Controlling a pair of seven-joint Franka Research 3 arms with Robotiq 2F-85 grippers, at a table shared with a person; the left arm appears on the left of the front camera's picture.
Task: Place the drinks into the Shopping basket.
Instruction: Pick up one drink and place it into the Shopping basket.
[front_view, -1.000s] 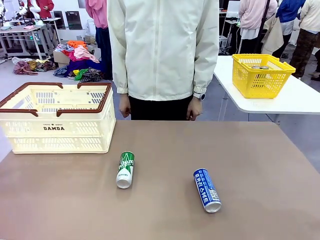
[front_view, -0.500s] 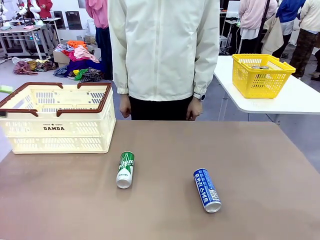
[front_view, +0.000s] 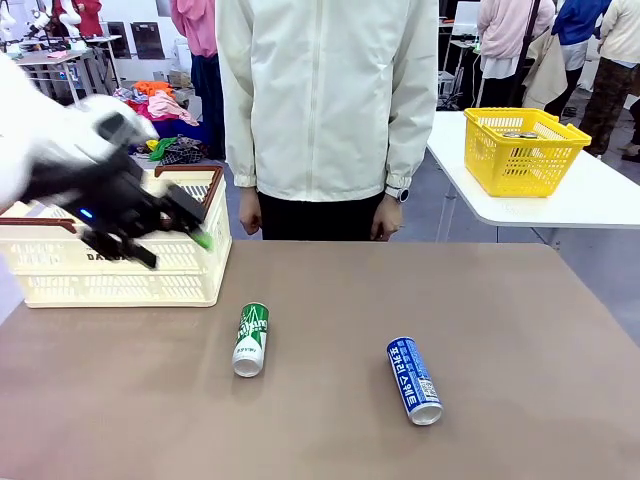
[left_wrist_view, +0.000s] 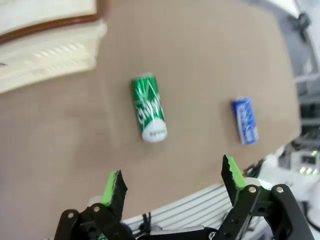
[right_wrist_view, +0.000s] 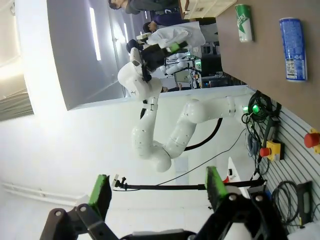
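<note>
Green can (front_view: 250, 340), blue can (front_view: 414, 380): 2, lying flat mid-tabletop. Left gripper (left_wrist_view: 171, 169), right gripper (right_wrist_view: 157, 176): spread, empty. Risk: off-centre pinch likely rolls a can toward near edge.

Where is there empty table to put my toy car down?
Bare: right of the blue can, and the gap between it and the green can. Crowded: the far left corner, by the Shopping basket and left gripper.
</note>
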